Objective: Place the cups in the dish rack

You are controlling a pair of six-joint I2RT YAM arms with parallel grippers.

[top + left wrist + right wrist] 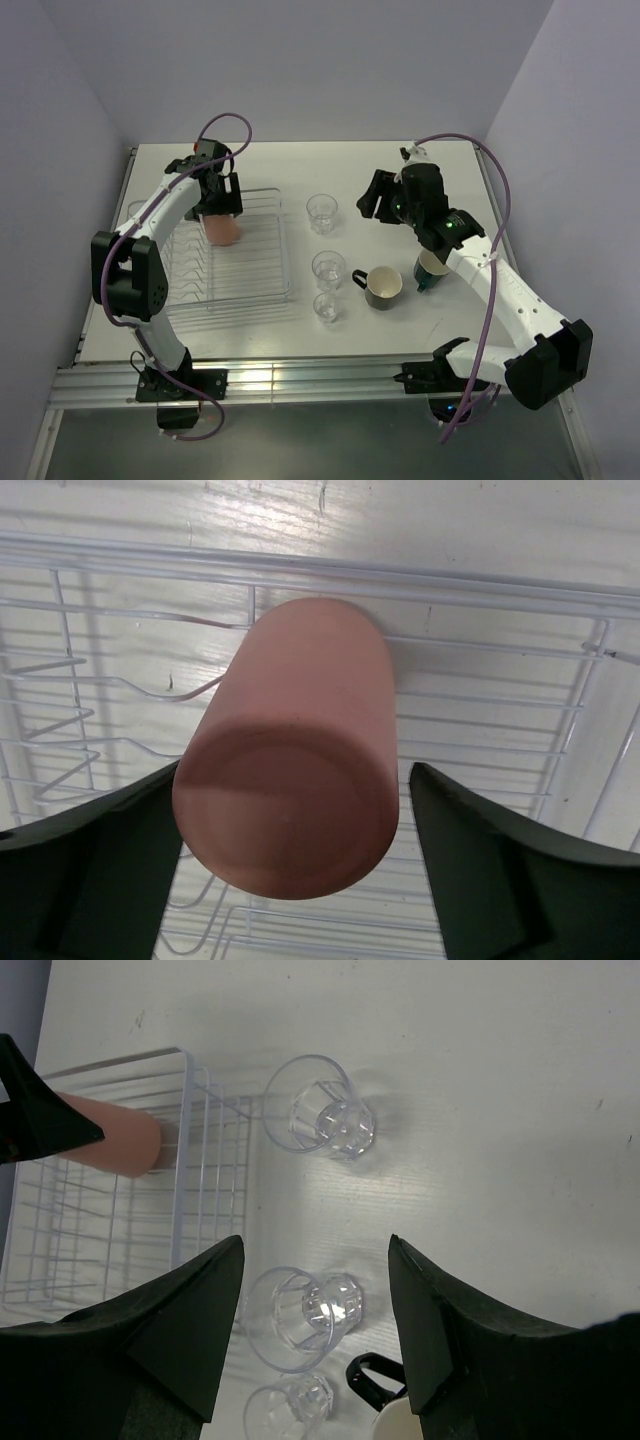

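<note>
Salmon cup [290,750] set bottom-up in the dish rack [255,285].
Left tool [220,200] stands parted around the cup, gripping nothing; best lift straight up so no finger tips it. Right tool [316,1245] hangs wide and empty above the tumblers [320,1110] on the worktop [330,165].

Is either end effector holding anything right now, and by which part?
Nothing is gripped. The left end effector straddles the upside-down salmon-orange cup in the white wire dish rack, one finger clear of its side. The right end effector is open, empty.
</note>
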